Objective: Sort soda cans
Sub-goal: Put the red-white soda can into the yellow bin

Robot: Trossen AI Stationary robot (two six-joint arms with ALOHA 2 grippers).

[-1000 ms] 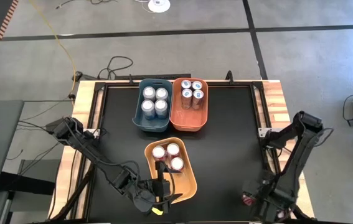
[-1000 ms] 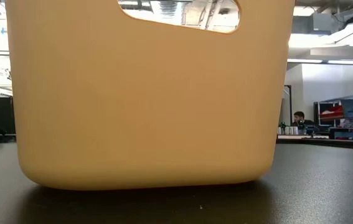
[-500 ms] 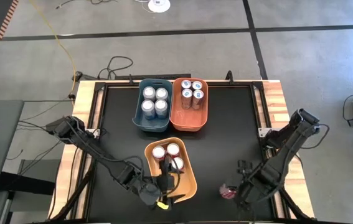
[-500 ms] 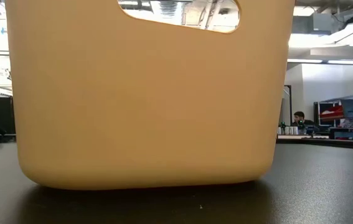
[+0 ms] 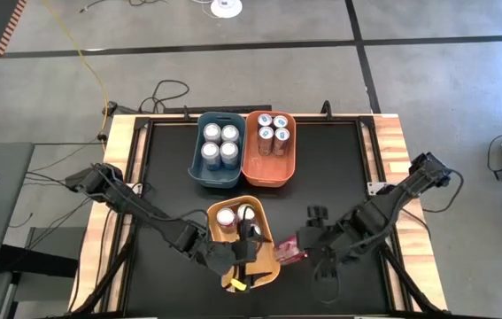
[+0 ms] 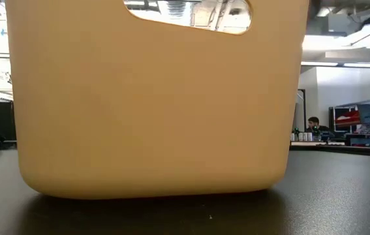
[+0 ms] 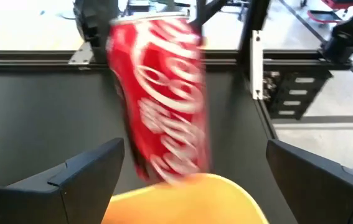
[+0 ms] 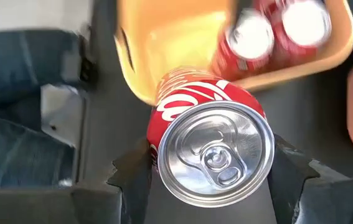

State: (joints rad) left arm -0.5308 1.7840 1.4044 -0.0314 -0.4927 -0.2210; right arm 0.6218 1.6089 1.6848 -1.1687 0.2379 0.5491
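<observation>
At the yellow bin's (image 5: 271, 266) three-o'clock rim, the right gripper (image 5: 297, 249) pinched a red can (image 5: 288, 252), its fingers pressed against the body on two opposite sides just below the silver top, as the right wrist view showed. The can hung just outside that rim, not yet over the bin floor. Inside the bin, toward twelve o'clock, stood the other red cans (image 5: 227, 218), upright and close together. The left gripper (image 5: 243, 263) hovered over the bin's six-o'clock half with its fingers spread and nothing between them; its wrist view looked past the yellow rim at the carried can. Farther out at twelve o'clock, the blue bin (image 5: 216, 180) held four silver cans and the orange bin (image 5: 269, 174) four white ones. A can like this was probably stiff, smooth and rather slippery, heavy if full and easily dented if empty, so a firm mid-body hold across its width seemed the safest.
</observation>
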